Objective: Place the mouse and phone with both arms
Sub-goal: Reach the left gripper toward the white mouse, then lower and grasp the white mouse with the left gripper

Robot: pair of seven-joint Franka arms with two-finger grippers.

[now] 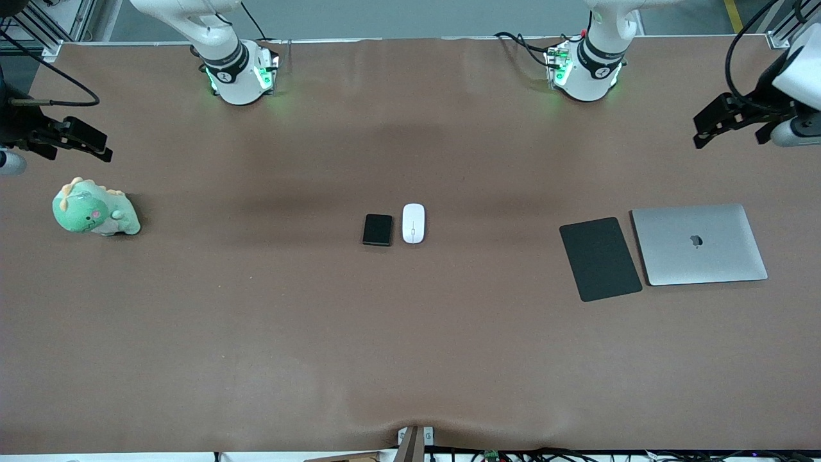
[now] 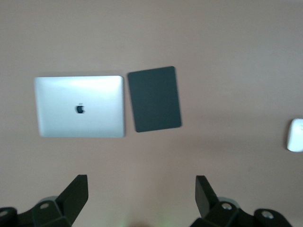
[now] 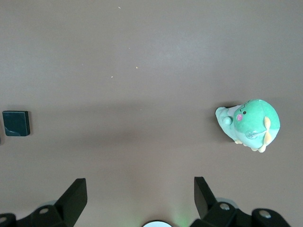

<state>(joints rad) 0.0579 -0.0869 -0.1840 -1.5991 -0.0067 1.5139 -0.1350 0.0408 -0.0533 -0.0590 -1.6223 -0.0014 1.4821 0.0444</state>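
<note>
With both end effectors, left [image 2: 140, 198] and right [image 3: 139, 201], released and empty over the counter's [image 1: 410, 353] ends, the phone [image 1: 377, 230] and mouse [image 1: 414, 223] lie just beside each other mid-counter, so either reach risks knocking the neighbour.

The mouse [image 1: 413, 223] is a small white oval with a glossy shell and a thin grey line at its middle. It lies flat on the desk [image 1: 410, 346], about midway between the two arms' ends. The phone [image 1: 377, 230] is a small black slab with rounded corners and a glossy dark face. It lies flat just beside the mouse, toward the right arm's end, not touching it.
</note>
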